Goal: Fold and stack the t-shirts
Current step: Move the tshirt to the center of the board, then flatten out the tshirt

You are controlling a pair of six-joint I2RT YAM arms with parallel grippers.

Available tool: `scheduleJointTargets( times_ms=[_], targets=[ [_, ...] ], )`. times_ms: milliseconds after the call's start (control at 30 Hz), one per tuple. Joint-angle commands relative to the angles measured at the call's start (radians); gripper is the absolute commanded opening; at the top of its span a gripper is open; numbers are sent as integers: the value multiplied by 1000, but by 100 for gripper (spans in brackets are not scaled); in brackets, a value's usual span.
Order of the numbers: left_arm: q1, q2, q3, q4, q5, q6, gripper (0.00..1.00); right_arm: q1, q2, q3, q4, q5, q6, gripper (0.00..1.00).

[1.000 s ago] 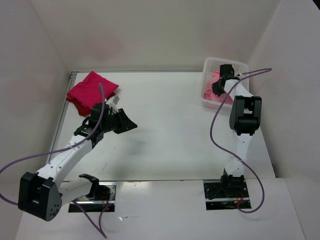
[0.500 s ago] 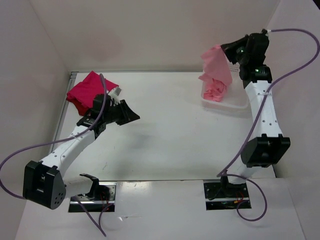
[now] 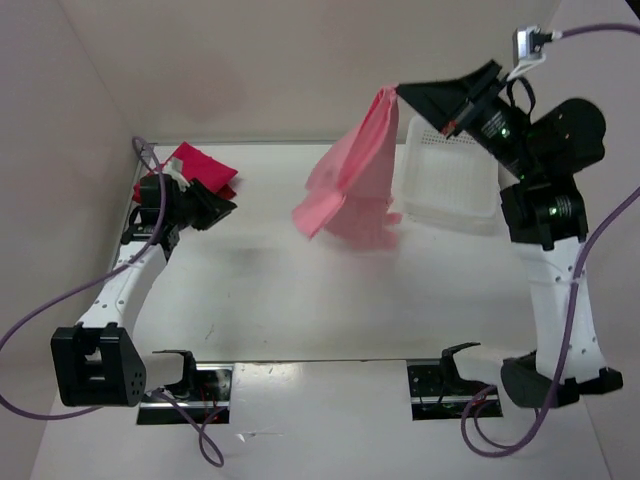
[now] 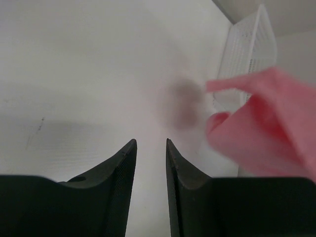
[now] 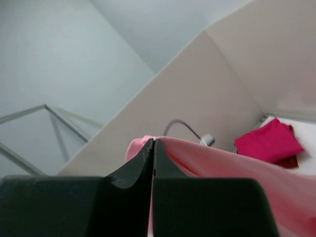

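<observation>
My right gripper is raised high by the back wall, shut on the top edge of the light salmon pink t-shirt. The shirt hangs loosely over the middle of the table, left of the basket. The right wrist view shows the jaws pinched on the pink cloth. A folded bright crimson t-shirt lies at the back left, with a dark red one showing under its edge. My left gripper hovers just beside that pile, open and empty.
The white perforated basket stands at the back right, right of the hanging shirt, and shows in the left wrist view. White walls close in the table at the back and sides. Purple cables trail from both arms.
The right arm has lifted the pink t-shirt out of the basket and swung it left over the table. The left arm has drawn back to the left, towards the folded pile.
</observation>
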Motion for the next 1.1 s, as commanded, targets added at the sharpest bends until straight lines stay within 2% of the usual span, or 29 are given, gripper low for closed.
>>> scheduleJointTargets(
  times_ms=[0, 67, 100, 167, 200, 300, 400, 500, 567, 633, 700, 767, 833, 933, 1067],
  targets=[
    [47, 4, 94, -7, 19, 19, 38, -2, -57, -309, 97, -89, 48, 0],
    [67, 4, 118, -27, 19, 32, 38, -2, -93, -437, 121, -92, 59, 0],
    [76, 4, 129, -27, 19, 43, 38, 7, -110, -550, 103, -47, 19, 0],
    [76, 4, 129, -27, 22, 43, 39, 7, -135, -667, 86, 10, -11, 0],
    [67, 4, 114, -27, 22, 54, 39, -2, -135, -762, 72, 46, -28, 0],
    [-15, 4, 70, -63, -47, 141, 39, -2, -126, -893, 8, 150, -97, 0],
    [-97, 22, 13, -96, -105, 186, 42, -35, -141, -962, -61, 221, -121, 0],
    [-119, 44, -19, -96, -133, 200, 43, -105, -195, -976, -130, 248, -156, 0],
    [-132, 53, -44, -79, -142, 200, 48, -127, -233, -976, -171, 282, -183, 0],
    [-142, 91, -56, -67, -167, 200, 52, -127, -248, -990, -207, 307, -197, 0],
    [-142, 146, -56, -67, -167, 200, 52, -136, -259, -1030, -218, 285, -197, 0],
    [-178, 182, -56, -67, -176, 191, 52, -136, -293, -1051, -205, 265, -197, 0],
    [-215, 196, -69, -51, -188, 178, 57, -136, -302, -1061, -195, 265, -197, 0],
    [-275, 231, -79, -22, -211, 157, 61, -147, -281, -1070, -241, 348, -223, 0],
    [-316, 266, -89, 1, -245, 148, 63, -167, -262, -1079, -271, 383, -246, 7]
  ],
)
